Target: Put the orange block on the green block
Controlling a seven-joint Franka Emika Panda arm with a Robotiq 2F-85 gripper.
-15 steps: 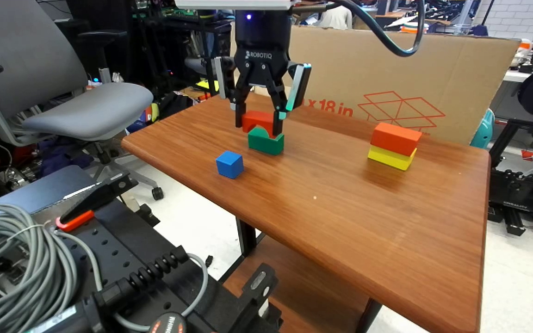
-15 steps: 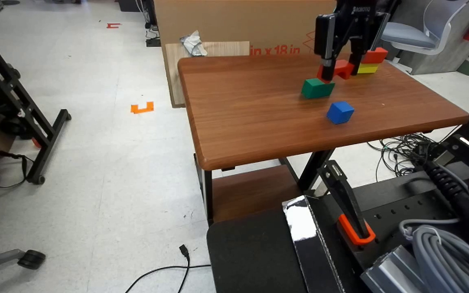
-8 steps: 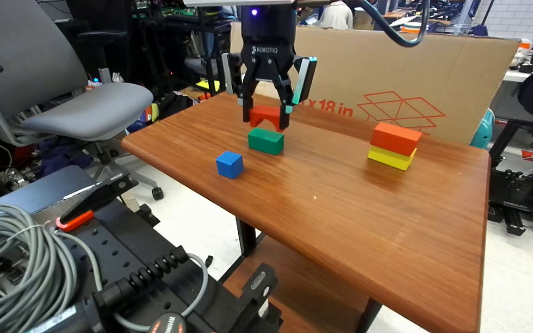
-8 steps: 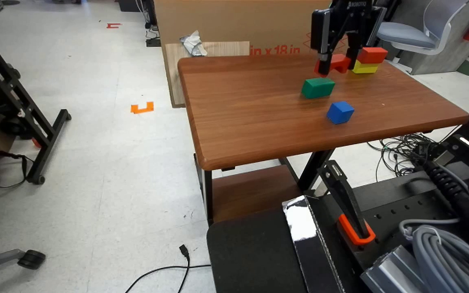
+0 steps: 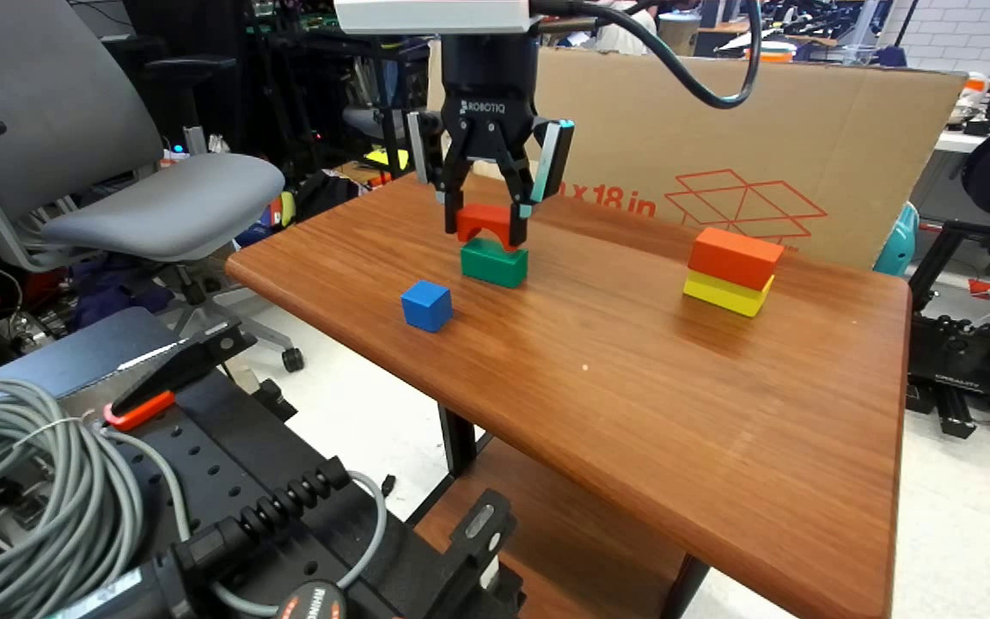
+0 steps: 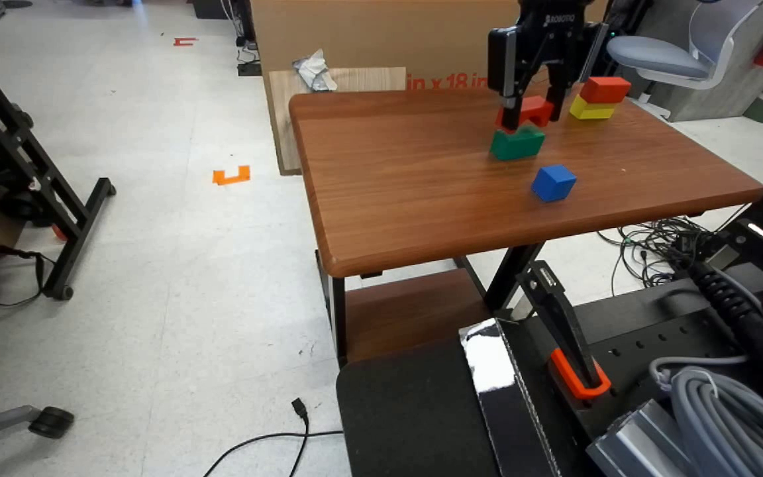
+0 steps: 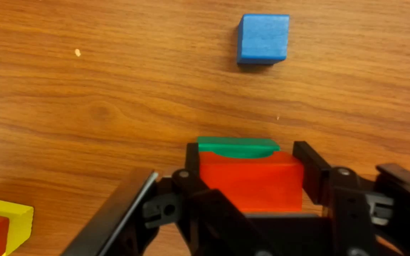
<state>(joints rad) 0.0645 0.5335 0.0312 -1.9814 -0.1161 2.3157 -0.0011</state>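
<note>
The orange block (image 5: 483, 215) is a small orange-red arch with its opening facing down. It also shows in an exterior view (image 6: 535, 106) and in the wrist view (image 7: 253, 185). My gripper (image 5: 485, 230) is shut on its two ends; in the wrist view the gripper (image 7: 246, 153) has one finger on each side of it. The green block (image 5: 495, 265) lies on the table, also seen in an exterior view (image 6: 517, 147) and the wrist view (image 7: 238, 144). The arch is at the green block's top, overlapping it in all views. I cannot tell whether they touch.
A blue cube (image 5: 427, 306) sits on the wooden table (image 5: 632, 387) near the green block. An orange-red slab (image 5: 736, 258) rests on a yellow slab (image 5: 727, 293) farther along. A cardboard sheet (image 5: 718, 129) stands behind the table.
The gripper, still holding the orange block, rose away from the green block by half a second ago. It has since shifted sideways and come down over the green block. Other blocks have not moved.
</note>
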